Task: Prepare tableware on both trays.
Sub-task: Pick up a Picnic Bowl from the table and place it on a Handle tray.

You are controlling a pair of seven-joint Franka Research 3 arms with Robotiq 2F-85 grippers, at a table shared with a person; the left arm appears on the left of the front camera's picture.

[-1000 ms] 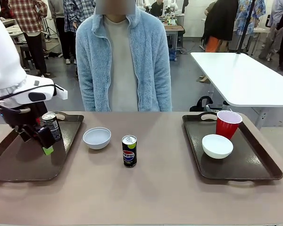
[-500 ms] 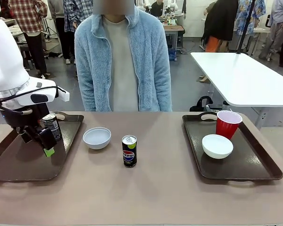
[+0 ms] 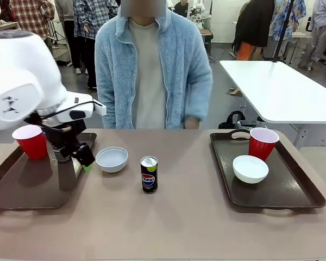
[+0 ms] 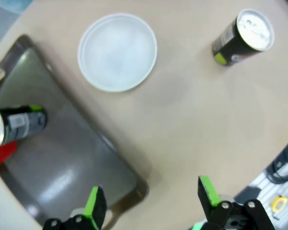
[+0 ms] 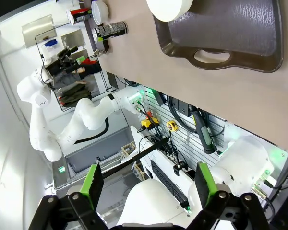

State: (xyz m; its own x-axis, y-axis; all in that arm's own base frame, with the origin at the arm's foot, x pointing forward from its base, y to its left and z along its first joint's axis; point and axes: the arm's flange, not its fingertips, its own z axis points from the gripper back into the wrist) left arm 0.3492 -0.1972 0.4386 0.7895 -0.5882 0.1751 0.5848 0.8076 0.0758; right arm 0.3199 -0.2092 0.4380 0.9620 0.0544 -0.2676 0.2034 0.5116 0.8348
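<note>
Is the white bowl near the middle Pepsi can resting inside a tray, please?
No, the white bowl sits on the bare table beside the left tray.

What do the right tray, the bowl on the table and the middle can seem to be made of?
Right tray: likely moulded plastic, dark brown, semi-gloss, with soft reflections on a grained floor.
Bowl on the table: smooth matte white, plastic or ceramic; the look leaves it open.
Middle can: metal, probably aluminium; bare silver top, glossy printed side.
</note>
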